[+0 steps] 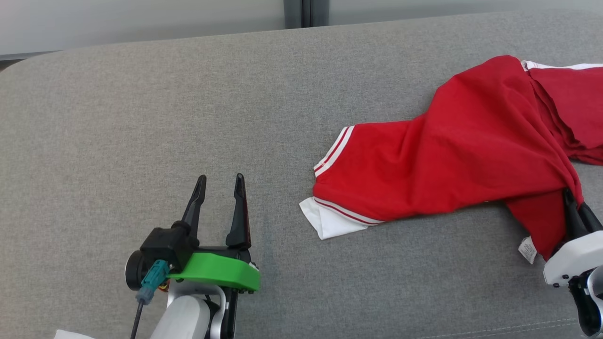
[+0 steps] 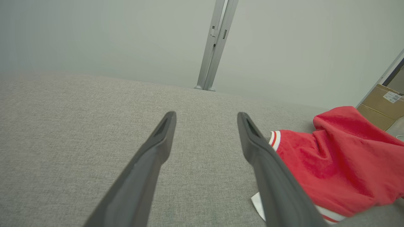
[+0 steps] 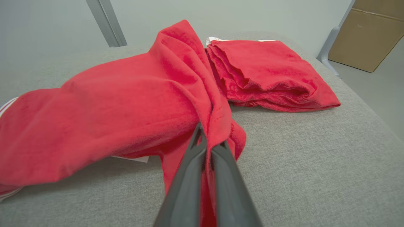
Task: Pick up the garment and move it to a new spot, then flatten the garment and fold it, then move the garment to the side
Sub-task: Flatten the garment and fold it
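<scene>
The garment [image 1: 452, 155] is a red shirt with white, red-striped cuffs, lying rumpled across the right half of the grey cushion [image 1: 188, 108]. My right gripper [image 1: 575, 201] is shut on a pinch of its red cloth at the lower right, which lifts the fabric into a ridge. In the right wrist view that gripper [image 3: 210, 138] has its fingers pressed together on the garment [image 3: 126, 104]. My left gripper [image 1: 220, 181] stands open over bare cushion, left of the white cuff and apart from it. In the left wrist view the gripper [image 2: 206, 116] is open beside the garment [image 2: 341, 157].
The cushion's back edge [image 1: 141, 42] runs along a pale wall with a metal post [image 1: 301, 13]. A cardboard box [image 3: 369, 31] stands on the floor beyond the cushion's right end. A white label [image 1: 527, 249] hangs from the garment's hem.
</scene>
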Controlling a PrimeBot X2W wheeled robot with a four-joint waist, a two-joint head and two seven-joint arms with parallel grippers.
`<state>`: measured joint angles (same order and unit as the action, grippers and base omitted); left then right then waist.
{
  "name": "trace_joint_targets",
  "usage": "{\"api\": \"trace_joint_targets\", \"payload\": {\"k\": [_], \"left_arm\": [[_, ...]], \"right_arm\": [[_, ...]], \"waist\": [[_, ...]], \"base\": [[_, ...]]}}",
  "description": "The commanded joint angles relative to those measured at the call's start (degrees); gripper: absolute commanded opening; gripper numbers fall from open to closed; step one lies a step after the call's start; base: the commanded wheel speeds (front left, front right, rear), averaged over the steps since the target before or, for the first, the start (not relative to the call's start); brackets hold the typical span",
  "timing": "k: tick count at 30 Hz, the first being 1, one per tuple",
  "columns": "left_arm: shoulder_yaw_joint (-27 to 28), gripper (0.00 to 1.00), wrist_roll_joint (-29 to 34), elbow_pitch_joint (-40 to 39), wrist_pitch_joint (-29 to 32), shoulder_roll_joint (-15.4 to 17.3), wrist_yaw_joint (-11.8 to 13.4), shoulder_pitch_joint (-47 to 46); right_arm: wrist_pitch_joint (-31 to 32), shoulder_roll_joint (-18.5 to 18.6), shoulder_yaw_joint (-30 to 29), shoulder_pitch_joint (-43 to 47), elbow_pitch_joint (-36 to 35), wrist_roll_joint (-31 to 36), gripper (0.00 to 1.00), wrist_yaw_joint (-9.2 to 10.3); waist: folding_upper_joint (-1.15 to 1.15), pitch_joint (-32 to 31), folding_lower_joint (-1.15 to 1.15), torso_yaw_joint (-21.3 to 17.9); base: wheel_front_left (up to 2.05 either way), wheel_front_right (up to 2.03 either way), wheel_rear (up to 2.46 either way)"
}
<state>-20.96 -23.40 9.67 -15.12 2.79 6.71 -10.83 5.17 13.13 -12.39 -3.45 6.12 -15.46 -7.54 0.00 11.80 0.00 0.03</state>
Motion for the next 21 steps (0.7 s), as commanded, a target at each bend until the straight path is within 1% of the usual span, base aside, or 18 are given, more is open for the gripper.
{"api": "trace_joint_targets", "payload": {"k": [1,3,6,9,14,16,18,21], "left_arm": [[0.3,1.00,-0.1,0.1,0.0,0.2,-0.1,-0.5],[0.7,1.00,-0.1,0.3,0.0,0.2,-0.1,0.0],[1.0,1.00,-0.4,0.4,0.0,0.2,-0.1,0.6],[1.1,1.00,-0.7,0.6,0.0,0.2,-0.1,1.4],[-0.2,1.00,-1.5,1.4,0.0,0.2,-0.3,2.1],[-1.5,1.00,-2.1,2.9,0.0,0.2,-0.9,1.8],[-3.5,1.00,-1.9,5.2,0.3,0.2,-2.2,0.1],[-7.2,1.00,-2.5,9.6,2.6,0.2,-4.7,-3.7]], "right_arm": [[-0.4,-0.4,-0.6,0.9,-0.1,0.2,0.47,0.11],[-1.0,-0.5,-1.9,1.7,-0.7,0.4,1.00,0.11],[-1.8,-0.9,-3.0,2.8,-2.2,0.9,1.00,0.10],[-3.4,-1.7,-3.7,3.5,-5.2,1.9,1.00,0.10],[-5.3,-4.0,-2.3,3.6,-10.6,3.5,1.00,0.10],[-5.9,-4.8,-1.2,3.4,-11.9,4.1,1.00,0.10],[-6.5,-5.6,-0.1,3.2,-12.6,4.9,1.00,0.10],[-7.3,-6.6,1.5,2.4,-13.1,5.8,1.00,0.10]], "waist": [[0.00,-0.3,0.00,0.0],[0.00,-0.9,0.00,-0.2],[0.00,-1.9,0.00,-0.2],[0.00,-3.5,0.00,-0.3],[0.00,-5.8,0.00,-0.6],[0.00,-6.4,0.00,-0.6],[0.00,-6.6,0.00,-0.8],[0.00,-6.2,0.00,-1.2]], "base": [[0.00,0.00,0.00],[0.00,0.00,0.00],[0.00,0.00,0.00],[0.00,0.00,0.00],[0.00,0.00,0.00],[0.00,0.00,0.00],[0.00,0.00,0.00],[0.00,0.00,0.00]]}}
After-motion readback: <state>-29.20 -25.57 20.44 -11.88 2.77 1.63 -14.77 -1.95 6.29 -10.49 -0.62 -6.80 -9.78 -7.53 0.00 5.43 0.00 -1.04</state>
